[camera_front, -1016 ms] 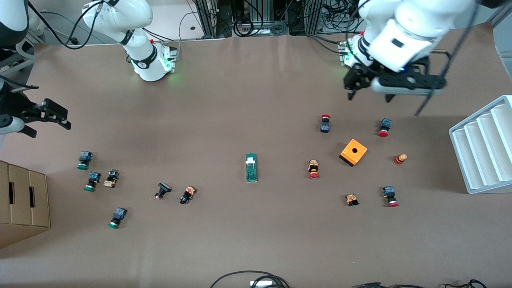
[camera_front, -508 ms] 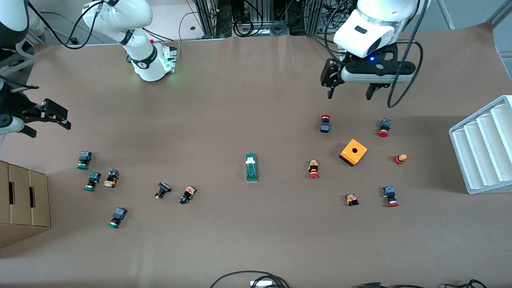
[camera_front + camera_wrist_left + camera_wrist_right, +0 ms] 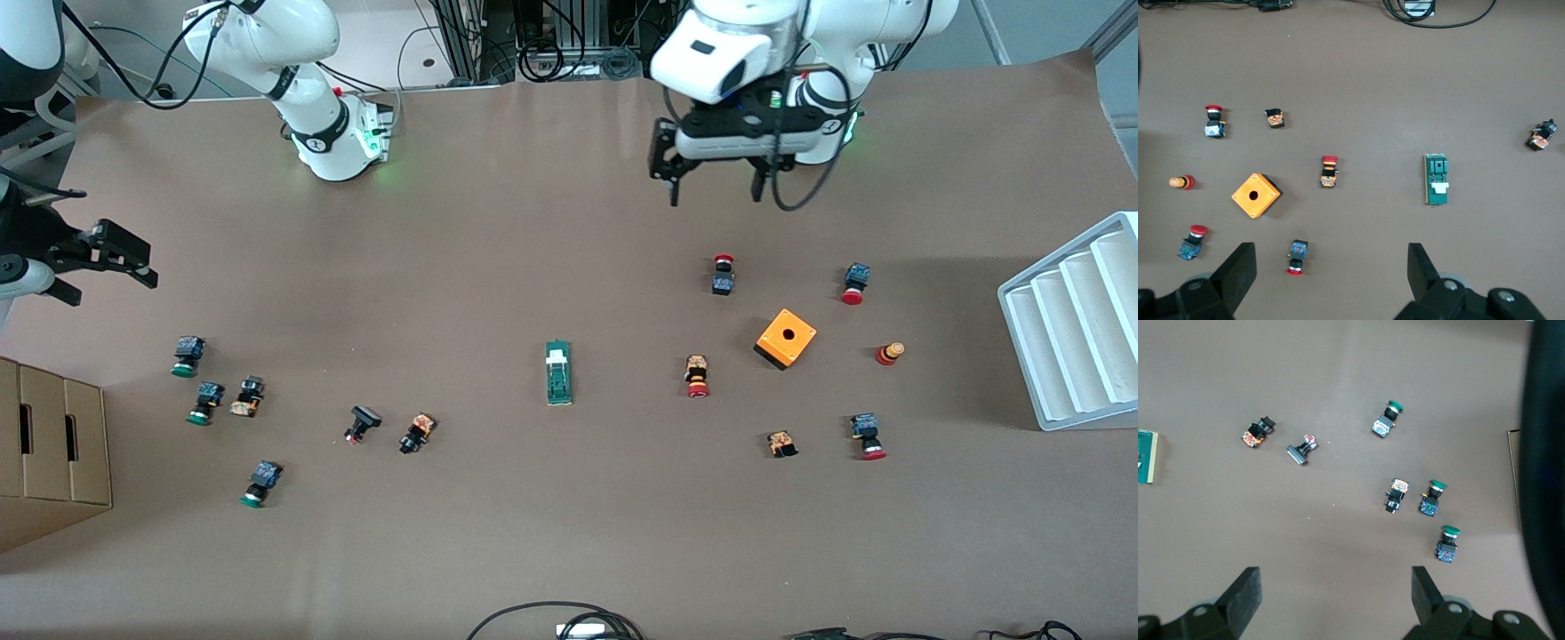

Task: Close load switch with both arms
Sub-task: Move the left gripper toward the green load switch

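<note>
Load switch point(image 3: 558, 372) lies flat mid-surface point(image 3: 551, 533), nothing touching it. Toward the left arm's end from the switch: red-capped button point(image 3: 697, 376), then orange box point(image 3: 785, 338). Toward the right arm's end: black button point(image 3: 416, 432). Left end effector point(image 3: 713, 185) hangs wide over bare surface, well apart from the switch. Right end effector point(image 3: 107, 267) waits at the edge, wide.

Load switch point(image 3: 558, 372) at mid-desk point(image 3: 551, 533); box with hole point(image 3: 786, 338) toward left arm's end; carton point(image 3: 49, 453) at right arm's end.
</note>
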Action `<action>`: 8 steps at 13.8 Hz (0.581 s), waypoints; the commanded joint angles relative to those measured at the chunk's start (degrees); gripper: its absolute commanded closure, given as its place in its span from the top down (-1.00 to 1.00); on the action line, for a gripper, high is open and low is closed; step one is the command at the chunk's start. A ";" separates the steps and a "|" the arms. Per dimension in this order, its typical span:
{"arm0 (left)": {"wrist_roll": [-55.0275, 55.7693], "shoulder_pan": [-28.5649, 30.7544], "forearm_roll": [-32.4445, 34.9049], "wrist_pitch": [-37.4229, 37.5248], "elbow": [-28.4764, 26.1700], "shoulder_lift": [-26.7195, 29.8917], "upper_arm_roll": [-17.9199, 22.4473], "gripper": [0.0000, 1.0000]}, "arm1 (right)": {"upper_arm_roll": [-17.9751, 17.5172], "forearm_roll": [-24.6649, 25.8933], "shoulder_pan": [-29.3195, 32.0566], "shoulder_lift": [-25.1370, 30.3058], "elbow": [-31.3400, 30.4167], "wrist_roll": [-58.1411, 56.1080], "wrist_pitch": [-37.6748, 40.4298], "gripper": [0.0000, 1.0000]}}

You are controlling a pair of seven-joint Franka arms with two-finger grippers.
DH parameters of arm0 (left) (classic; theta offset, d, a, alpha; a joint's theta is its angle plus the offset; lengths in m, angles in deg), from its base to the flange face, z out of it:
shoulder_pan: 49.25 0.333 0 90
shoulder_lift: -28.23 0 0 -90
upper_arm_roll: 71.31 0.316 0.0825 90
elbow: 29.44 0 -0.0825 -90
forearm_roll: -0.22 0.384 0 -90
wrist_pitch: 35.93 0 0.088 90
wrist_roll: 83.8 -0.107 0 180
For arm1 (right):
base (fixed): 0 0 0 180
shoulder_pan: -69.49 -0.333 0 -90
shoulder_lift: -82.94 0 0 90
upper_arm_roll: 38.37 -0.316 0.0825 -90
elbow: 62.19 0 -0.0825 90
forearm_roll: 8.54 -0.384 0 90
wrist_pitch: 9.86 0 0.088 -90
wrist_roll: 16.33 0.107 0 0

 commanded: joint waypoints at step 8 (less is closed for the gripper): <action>24.01 -12.32 16.58 -9.21 -10.75 0.17 0.15 1.00 | 0.29 0.81 -0.32 -0.13 0.56 -0.46 0.63 1.00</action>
